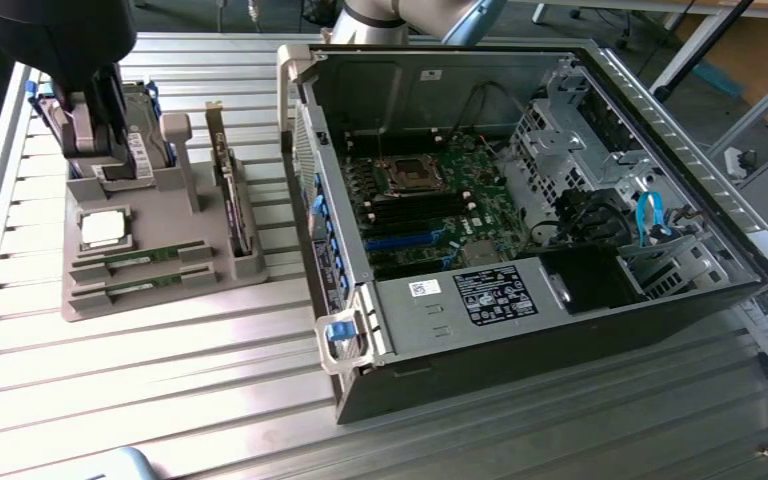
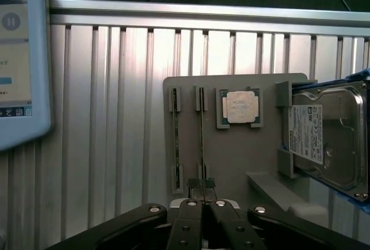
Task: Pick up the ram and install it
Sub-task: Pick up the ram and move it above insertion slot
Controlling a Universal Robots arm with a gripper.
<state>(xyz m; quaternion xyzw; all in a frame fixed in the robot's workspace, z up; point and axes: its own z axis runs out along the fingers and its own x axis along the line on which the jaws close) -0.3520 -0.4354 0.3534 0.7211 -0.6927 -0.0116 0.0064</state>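
The ram (image 2: 200, 129), a thin green stick seen edge-on, is slotted in the grey holder (image 2: 231, 163), beside its twin (image 2: 175, 134) at the holder's edge. The pincer (image 2: 202, 185) is clenched empty above the ram's end.

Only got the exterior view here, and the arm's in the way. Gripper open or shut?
Observer: Shut. The gripper has its fingers pressed together, with nothing seen between them.
Operator: What's it lined up with?
Observer: In the wrist view its tips meet one end of the ram nearer the processor. That ram sits in its holder. I can't tell whether they touch.
Operator: Tablet on the table, is it live?
Observer: Yes, the tablet has its screen lit and shows a pause button.
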